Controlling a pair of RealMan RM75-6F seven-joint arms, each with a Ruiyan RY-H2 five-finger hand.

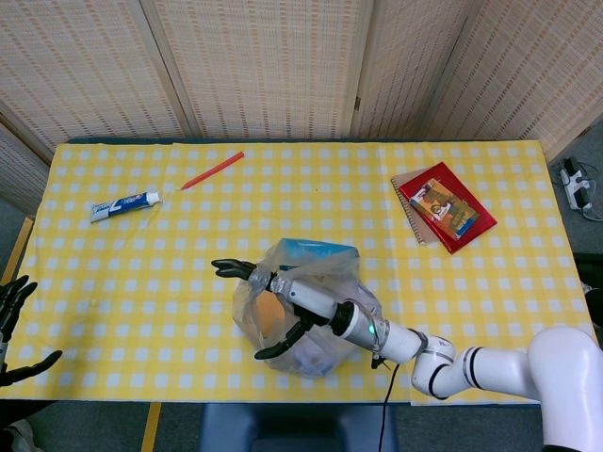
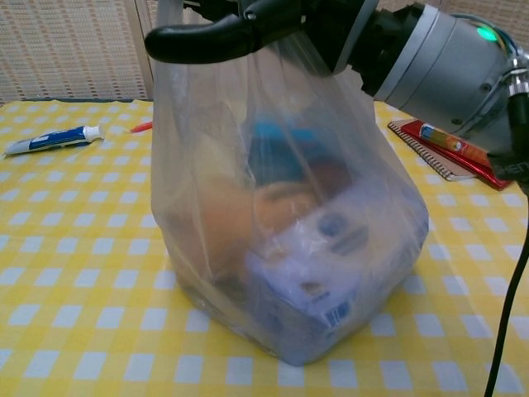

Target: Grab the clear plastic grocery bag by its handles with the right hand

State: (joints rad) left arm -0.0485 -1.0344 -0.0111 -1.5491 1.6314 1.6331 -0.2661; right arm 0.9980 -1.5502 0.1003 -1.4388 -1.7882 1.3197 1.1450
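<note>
The clear plastic grocery bag (image 1: 316, 325) stands on the yellow checked table near its front edge, full of groceries: an orange item, a blue pack and white boxes. My right hand (image 1: 275, 294) reaches through the bag's handles from the right. Its fingers stretch out to the left and the thumb (image 1: 283, 341) points down and apart. In the chest view the bag (image 2: 289, 240) is pulled up tall, its handles looped over my right hand (image 2: 273, 16) at the top edge. My left hand (image 1: 13, 331) hangs off the table's left front corner, fingers spread, holding nothing.
A toothpaste tube (image 1: 125, 203) and a red pen (image 1: 213, 170) lie at the back left. At the right, a red book (image 1: 446, 212) rests on a spiral notebook. The tablecloth (image 1: 132, 282) lies bare to the left of the bag.
</note>
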